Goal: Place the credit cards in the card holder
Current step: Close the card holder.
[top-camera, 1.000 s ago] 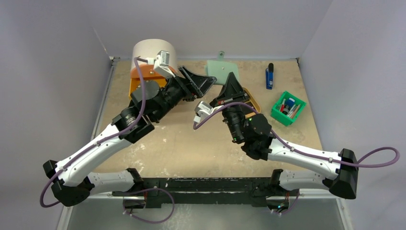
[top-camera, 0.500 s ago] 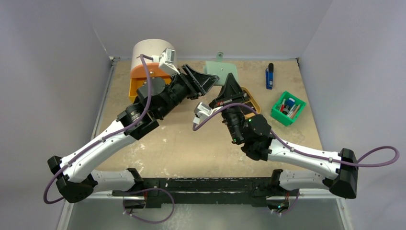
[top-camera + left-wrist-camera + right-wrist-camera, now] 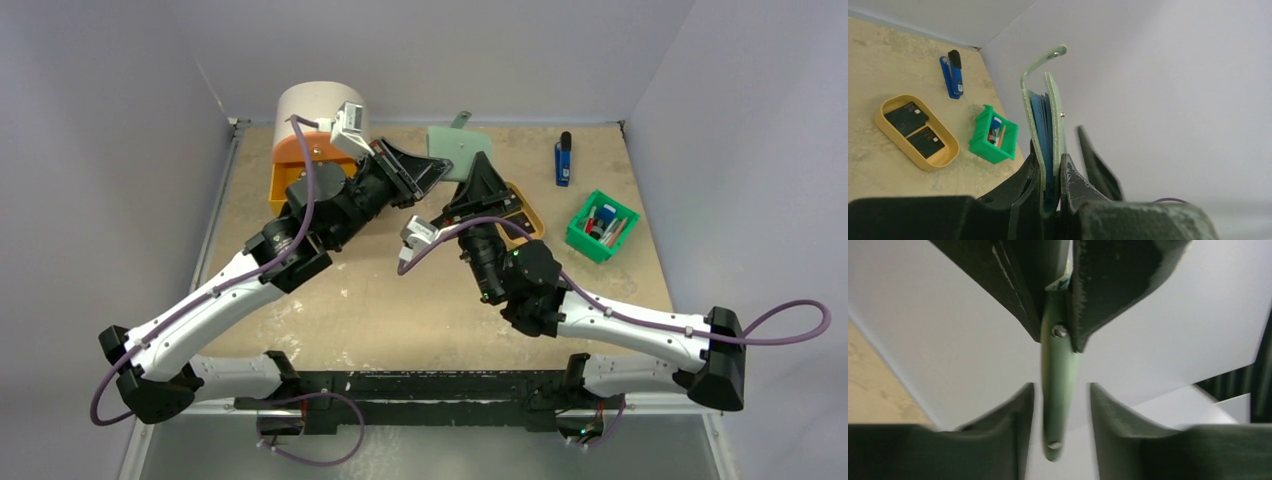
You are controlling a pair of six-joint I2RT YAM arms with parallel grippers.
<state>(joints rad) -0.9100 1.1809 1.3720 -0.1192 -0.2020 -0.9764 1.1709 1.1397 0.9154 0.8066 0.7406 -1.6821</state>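
Clamps wallet [image 3: 1040,120] aloft in left gripper [image 3: 1050,175], freeing right gripper [image 3: 1061,390], parted astride tab [image 3: 1055,440] without touching, probably to go fetch cards [image 3: 915,127] lying side by side in tray [image 3: 948,156].

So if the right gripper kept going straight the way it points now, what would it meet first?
The card holder: its edge stands in the gap between the open fingers of the right gripper, touching neither. Just past that, probably the left gripper, clamped on the same card holder, though depth is unclear.
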